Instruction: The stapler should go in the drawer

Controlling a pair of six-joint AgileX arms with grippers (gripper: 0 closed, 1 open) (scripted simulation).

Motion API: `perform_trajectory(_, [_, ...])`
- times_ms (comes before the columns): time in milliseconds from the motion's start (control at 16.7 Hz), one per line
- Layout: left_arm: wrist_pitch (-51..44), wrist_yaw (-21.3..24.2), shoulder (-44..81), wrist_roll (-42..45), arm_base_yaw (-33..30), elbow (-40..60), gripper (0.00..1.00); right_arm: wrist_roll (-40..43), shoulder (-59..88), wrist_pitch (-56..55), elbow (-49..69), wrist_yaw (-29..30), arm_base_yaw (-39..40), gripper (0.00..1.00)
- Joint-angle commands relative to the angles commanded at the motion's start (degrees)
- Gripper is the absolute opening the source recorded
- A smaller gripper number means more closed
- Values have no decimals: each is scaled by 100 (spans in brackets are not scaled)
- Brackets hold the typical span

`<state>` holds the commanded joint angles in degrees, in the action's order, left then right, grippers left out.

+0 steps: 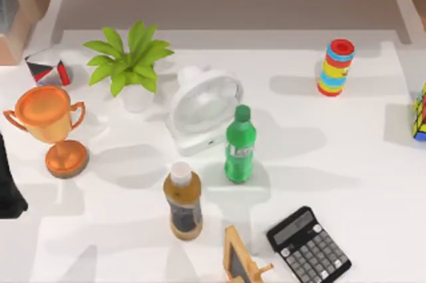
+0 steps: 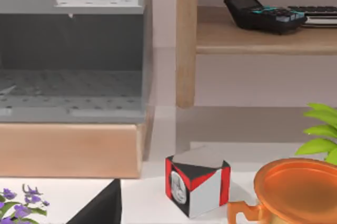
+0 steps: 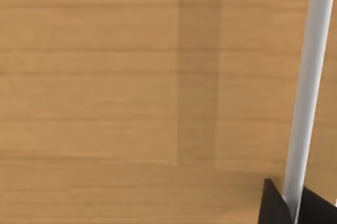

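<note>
Close against the right wrist camera: a wooden panel (image 3: pixel 105 76) with a white bar (image 3: pixel 308 76) running across it. A dark part of the right gripper (image 3: pixel 274 208) sits beside that bar; whether it is wide or narrow I cannot tell.

Landmark for the table: the white fan (image 1: pixel 203 110).
- Green bottle (image 1: pixel 239 146): just beside the fan, on its right and nearer side.
- Brown bottle (image 1: pixel 183 203): nearer than the fan, apart from it.
- Calculator (image 1: pixel 309 246) and small wooden frame (image 1: pixel 236 260): well nearer than the fan, to its right.
- Potted plant (image 1: pixel 130 60): just left of the fan, slightly farther back.
- Orange trophy (image 1: pixel 53 120) and red-black-white cube (image 1: pixel 46 70): well left of the fan.
- Ring stack (image 1: pixel 336 66): well right of the fan.

Left arm (image 1: pixel 8 183) stands far left of the fan, at the table edge. Left gripper (image 2: pixel 102 208): a dark corner is all I see, so I cannot tell its state. Its camera faces a grey perforated drawer (image 2: pixel 71 50) on a wooden base, beyond the cube.

Stapler: I cannot tell where it lies.
</note>
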<state>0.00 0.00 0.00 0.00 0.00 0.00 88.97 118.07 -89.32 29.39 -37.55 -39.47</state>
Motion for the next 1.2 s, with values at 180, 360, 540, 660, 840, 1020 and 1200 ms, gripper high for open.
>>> perform_trajectory(180, [0, 0, 0, 0, 0, 0, 100, -10, 12, 14, -5, 4, -11, 0])
perform_trajectory(360, [0, 0, 0, 0, 0, 0, 100, -5, 114, 179, 225, 147, 129, 0])
perform_trajectory(540, [0, 0, 0, 0, 0, 0, 100, 0, 333, 548, 897, 456, 438, 0])
perform_trajectory(660, [0, 0, 0, 0, 0, 0, 100, 0, 455, 763, 1195, 637, 617, 0])
perform_trajectory(840, [0, 0, 0, 0, 0, 0, 100, -2, 485, 817, 1257, 682, 661, 0])
perform_trajectory(1020, [0, 0, 0, 0, 0, 0, 100, -8, 531, 889, 1325, 718, 666, 0])
perform_trajectory(1200, [0, 0, 0, 0, 0, 0, 100, 3, 764, 1186, 1896, 897, 843, 0])
